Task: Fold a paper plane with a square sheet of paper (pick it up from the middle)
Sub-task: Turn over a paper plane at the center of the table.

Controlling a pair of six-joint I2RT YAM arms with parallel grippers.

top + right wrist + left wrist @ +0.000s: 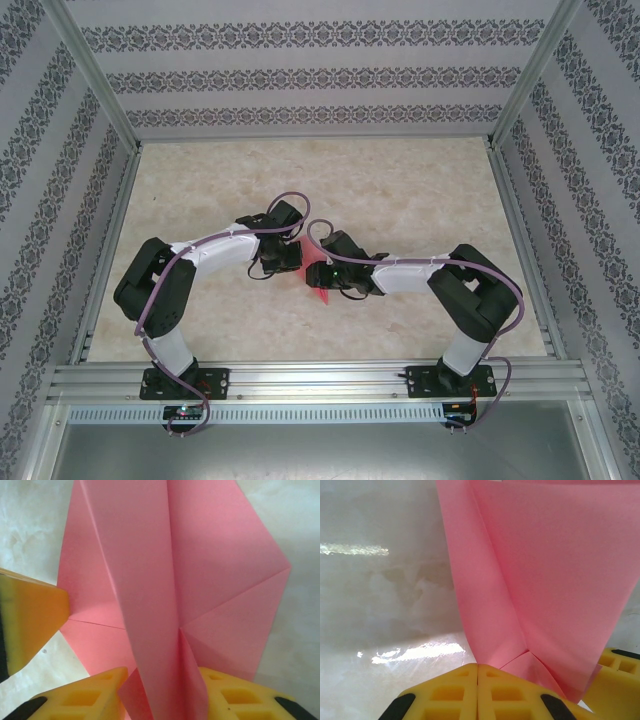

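My left gripper [477,667] is closed, pinching the folded pink paper [545,580] by its lower edge. My right gripper [162,675] stands open astride its ridge, with open table [420,200] around us.

Your top camera sits high behind the arm bases [185,382], tipped down and forward. It stands well back, so you get the whole table [400,190] and the walls [300,90] on three sides. Over to the left wrist camera: you're peering along the left gripper [477,672], pressed right up to the pink paper [545,580]. The right wrist camera looks out along the right gripper [162,677], just as close, facing the other way. All three views share that paper at mid-table, and each wrist view catches a yellow finger [30,615] of the opposite gripper at its edge.
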